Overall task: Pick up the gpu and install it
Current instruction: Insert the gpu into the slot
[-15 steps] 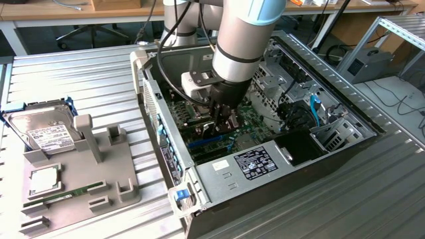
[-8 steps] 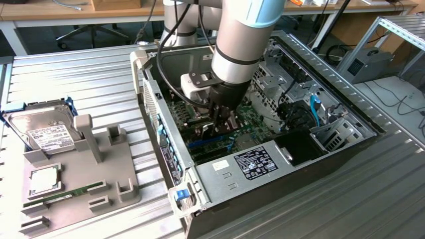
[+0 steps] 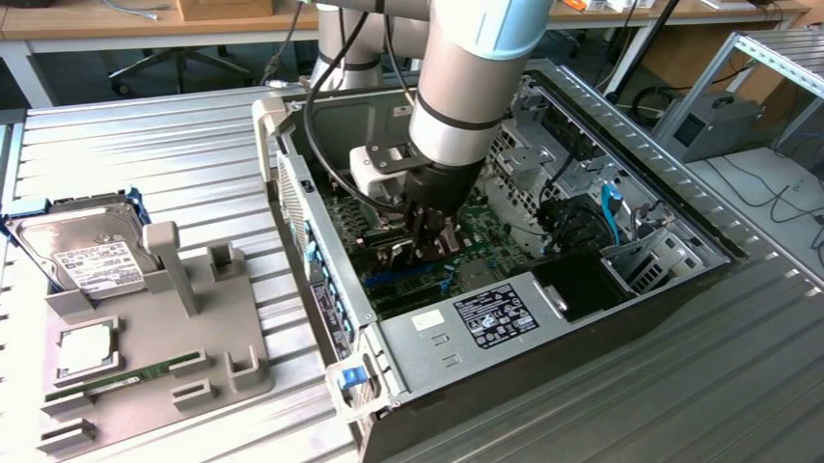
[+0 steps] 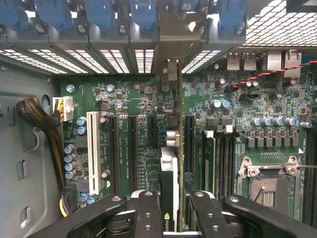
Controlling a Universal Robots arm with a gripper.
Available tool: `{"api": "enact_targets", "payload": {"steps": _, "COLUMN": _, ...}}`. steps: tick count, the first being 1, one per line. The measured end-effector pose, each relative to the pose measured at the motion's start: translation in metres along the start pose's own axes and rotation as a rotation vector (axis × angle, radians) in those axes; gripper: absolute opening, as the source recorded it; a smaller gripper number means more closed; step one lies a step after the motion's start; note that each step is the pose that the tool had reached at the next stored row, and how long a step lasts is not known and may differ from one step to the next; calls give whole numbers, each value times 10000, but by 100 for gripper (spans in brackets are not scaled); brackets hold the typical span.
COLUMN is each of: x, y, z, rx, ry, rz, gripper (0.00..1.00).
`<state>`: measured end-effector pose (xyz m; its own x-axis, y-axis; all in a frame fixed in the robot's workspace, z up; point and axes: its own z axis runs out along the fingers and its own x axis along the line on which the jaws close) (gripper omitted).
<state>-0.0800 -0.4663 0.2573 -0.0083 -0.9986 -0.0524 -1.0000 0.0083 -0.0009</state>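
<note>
My gripper (image 3: pixel 431 241) reaches down into the open computer case (image 3: pixel 425 371), just above the green motherboard (image 3: pixel 480 231). In the wrist view the gripper (image 4: pixel 173 203) is shut on the gpu (image 4: pixel 170 166), a thin dark card seen edge-on between the two black fingers (image 4: pixel 148 210). The card runs along the motherboard (image 4: pixel 133 99), between the black expansion slots (image 4: pixel 132 153). Its metal bracket end (image 4: pixel 171 37) lies by the slotted rear wall of the case. Whether the card's lower edge sits in a slot is hidden.
A grey fixture tray (image 3: pixel 245 342) at the exterior view's left holds a silver hard drive (image 3: pixel 84 256), a square chip (image 3: pixel 84 349) and a green memory stick (image 3: pixel 129 376). Inside the case are a labelled power supply (image 3: pixel 496 316), blue cables (image 3: pixel 608 207), a cable bundle (image 4: pixel 39 119) and the processor socket (image 4: pixel 267 188).
</note>
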Motion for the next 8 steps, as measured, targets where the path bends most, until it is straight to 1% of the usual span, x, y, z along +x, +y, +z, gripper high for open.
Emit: {"api": "enact_targets", "payload": {"steps": 8, "x": 1, "y": 0, "z": 14, "rx": -1, "ry": 2, "rz": 1, "gripper": 27}}
